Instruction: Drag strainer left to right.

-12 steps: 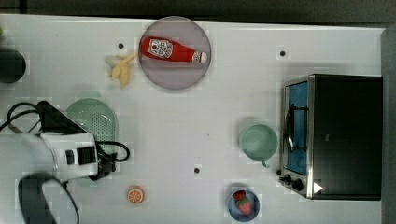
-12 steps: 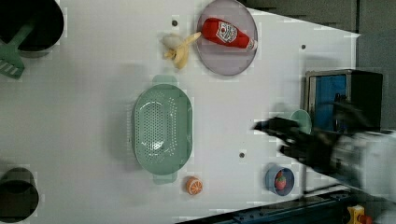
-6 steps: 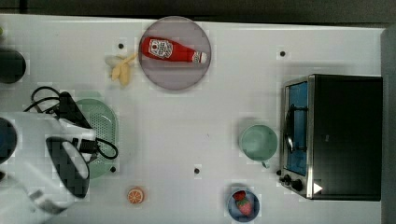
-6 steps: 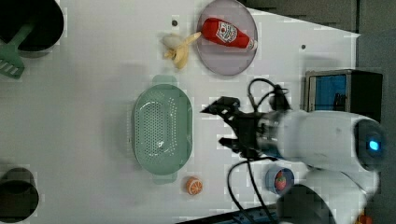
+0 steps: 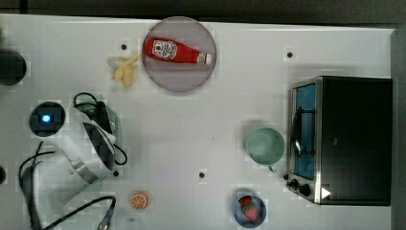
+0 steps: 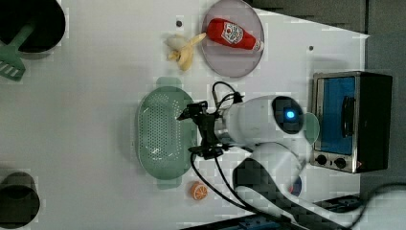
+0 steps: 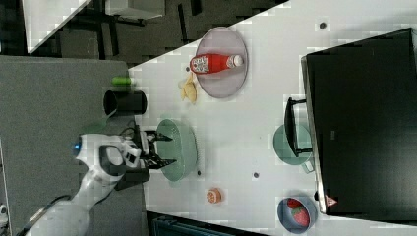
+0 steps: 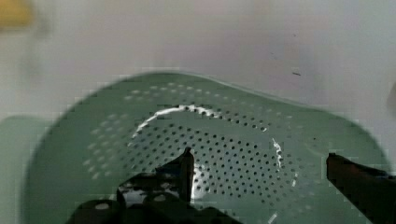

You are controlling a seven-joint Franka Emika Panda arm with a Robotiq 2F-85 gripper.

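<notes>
**Hovering over the strainer, jaws spread**

Hanging above the one strainer (image 6: 160, 132), the gripper (image 6: 197, 132) has its two fingers wide apart and grasps nothing; in the left view both fingertips lie over the strainer's right rim. The wrist view looks into the perforated bowl (image 8: 210, 154), with one dark finger (image 8: 184, 170) over the holes and the other over the rim. In the right view the gripper (image 7: 162, 149) reaches over the strainer (image 7: 182, 147) from the right view's left.

The strainer sits on the white table (image 5: 201, 120), at the top view's left, mostly hidden there under the arm (image 5: 81, 153); a sliver of its green rim (image 5: 115, 122) shows beside the wrist.

Just below it in the left view lies one orange slice (image 6: 198, 190). Above it in the left view lies one peeled banana (image 6: 182, 48), and beside that one grey plate (image 6: 234, 67) carrying one ketchup bottle (image 6: 234, 34).

Farther off, toward the top view's right, stands one green cup (image 5: 265, 146), just beside one toaster oven (image 5: 342, 139). Below the cup in the top view is one small blue bowl (image 5: 249, 210) holding strawberries.

At the left view's left edge are two dark round containers: one (image 6: 40, 21) at the top with a green spatula (image 6: 12, 64) sticking out, one (image 6: 19, 199) at the bottom.
</notes>
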